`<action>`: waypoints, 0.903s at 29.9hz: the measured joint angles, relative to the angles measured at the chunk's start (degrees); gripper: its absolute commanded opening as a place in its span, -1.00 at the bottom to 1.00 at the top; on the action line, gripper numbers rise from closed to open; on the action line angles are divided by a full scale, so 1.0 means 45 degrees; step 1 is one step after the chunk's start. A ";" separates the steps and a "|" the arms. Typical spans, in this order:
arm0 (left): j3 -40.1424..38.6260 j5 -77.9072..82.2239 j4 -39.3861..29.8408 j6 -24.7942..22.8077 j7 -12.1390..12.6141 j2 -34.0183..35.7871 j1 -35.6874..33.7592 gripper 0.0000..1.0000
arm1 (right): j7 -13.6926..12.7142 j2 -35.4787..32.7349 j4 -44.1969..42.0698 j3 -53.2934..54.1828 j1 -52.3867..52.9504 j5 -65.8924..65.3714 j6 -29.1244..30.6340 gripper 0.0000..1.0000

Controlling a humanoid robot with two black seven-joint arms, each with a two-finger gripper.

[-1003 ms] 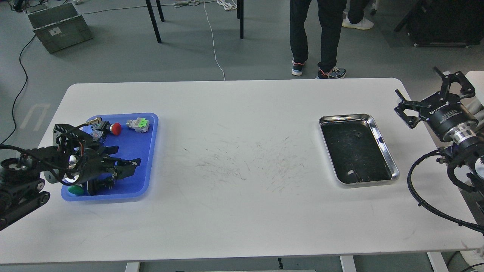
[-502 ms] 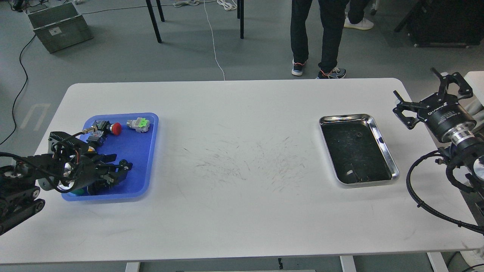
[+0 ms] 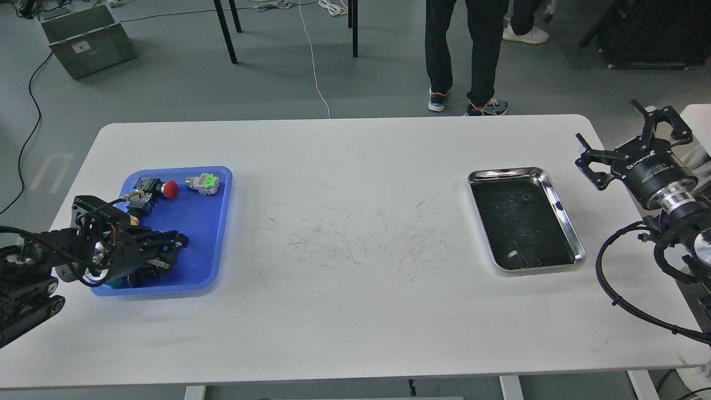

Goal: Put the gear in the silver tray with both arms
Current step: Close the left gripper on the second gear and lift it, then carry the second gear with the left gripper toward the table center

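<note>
The silver tray (image 3: 562, 212) lies on the right of the white table, with only small specks in it. My right gripper (image 3: 607, 120) is open and empty, held above the table's right edge, just right of the silver tray. My left gripper (image 3: 171, 250) is low inside the blue plastic tray (image 3: 203, 222) at the left. Its fingers (image 3: 179, 240) are drawn together around a small dark part, the gear (image 3: 161, 256), which is hard to tell apart from the black fingers.
The blue tray also holds a red-capped button (image 3: 170, 189), a grey part with a green tab (image 3: 204, 183) and a green cap (image 3: 115, 283). A person's legs (image 3: 466, 55) stand beyond the table's far edge. A grey crate (image 3: 86, 36) sits on the floor.
My left gripper has sunk lower into the blue tray and drawn back left, and its fingers have closed from wide open to together. The right gripper barely moved.
</note>
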 measured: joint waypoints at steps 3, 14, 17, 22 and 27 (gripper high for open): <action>-0.0031 -0.0025 -0.0097 -0.0012 0.0002 0.0160 -0.0087 -0.85 | 0.0000 0.0001 -0.0011 -0.0001 0.0001 0.0000 0.0000 0.94; -0.0222 -0.0544 -0.3732 -0.0612 0.0293 0.2574 -0.2921 -0.84 | -0.0010 0.0062 -0.0042 0.0035 0.0037 0.0000 0.0000 0.94; -0.0247 -0.1185 -0.5288 -0.1443 0.1095 0.2840 -0.4282 -0.84 | -0.0010 0.0064 -0.0056 0.0005 0.0034 0.0000 0.0000 0.94; -0.0306 -0.2079 -0.7043 -0.2642 0.2663 0.1763 -0.5903 -0.84 | -0.0017 0.0008 -0.0108 -0.0033 0.0033 0.0000 0.0000 0.94; -0.0299 -0.2706 -0.7151 -0.2867 0.4108 -0.1179 -0.6134 -0.84 | -0.0044 -0.0097 -0.0249 -0.0033 0.0007 0.0000 0.0000 0.93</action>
